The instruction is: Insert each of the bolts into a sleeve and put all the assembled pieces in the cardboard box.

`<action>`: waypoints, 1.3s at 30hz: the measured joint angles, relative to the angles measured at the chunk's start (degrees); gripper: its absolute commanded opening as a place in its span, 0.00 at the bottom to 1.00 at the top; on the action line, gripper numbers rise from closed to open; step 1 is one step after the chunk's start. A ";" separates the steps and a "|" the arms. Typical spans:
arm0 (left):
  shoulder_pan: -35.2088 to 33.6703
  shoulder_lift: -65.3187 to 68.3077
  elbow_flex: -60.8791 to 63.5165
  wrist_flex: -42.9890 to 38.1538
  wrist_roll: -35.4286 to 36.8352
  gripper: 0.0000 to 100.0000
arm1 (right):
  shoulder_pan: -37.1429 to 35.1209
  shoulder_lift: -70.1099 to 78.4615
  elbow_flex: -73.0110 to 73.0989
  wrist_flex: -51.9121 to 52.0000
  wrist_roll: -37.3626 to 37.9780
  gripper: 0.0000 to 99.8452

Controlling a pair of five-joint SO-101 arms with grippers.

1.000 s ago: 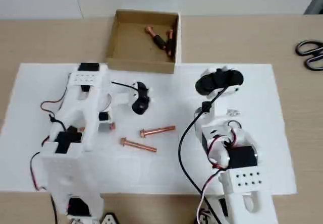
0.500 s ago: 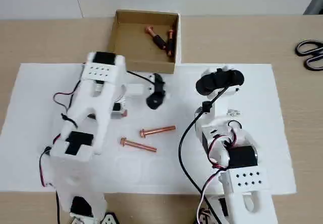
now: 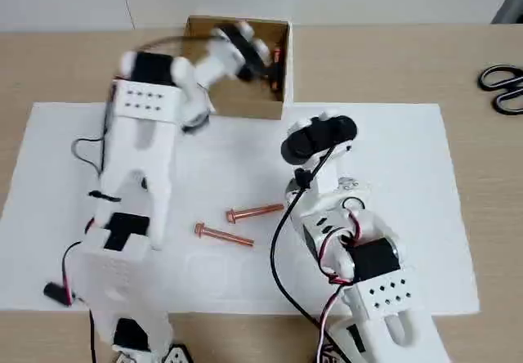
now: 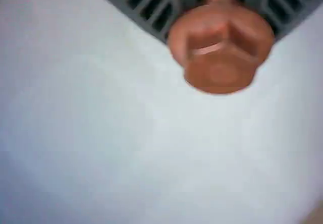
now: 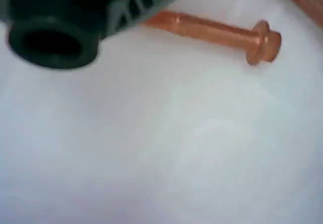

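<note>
The white sheet (image 3: 425, 216) covers the table, and the cardboard box (image 3: 233, 105) stands at its far edge. My left gripper (image 3: 243, 46) hangs over the sheet, jaws clamped on a bolt (image 4: 219, 52). My right gripper (image 3: 312, 142) is above the sheet, jaws closed around a black sleeve (image 5: 50, 45). A loose bolt (image 3: 256, 212) and a second loose bolt (image 3: 224, 235) lie on the sheet nearby.

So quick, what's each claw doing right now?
Left gripper: closed on a bolt.
Right gripper: closed on a sleeve.
</note>
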 measured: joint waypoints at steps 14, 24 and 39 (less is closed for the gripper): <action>-1.85 -3.87 -7.47 0.26 43.34 0.01 | -4.57 -0.18 10.02 -28.22 0.00 0.01; -2.99 -25.49 3.43 0.26 40.70 0.01 | -7.30 -0.18 19.96 -40.09 2.46 0.00; -20.04 -52.31 17.67 0.26 37.71 0.01 | -7.65 -0.18 20.04 -40.09 3.34 0.00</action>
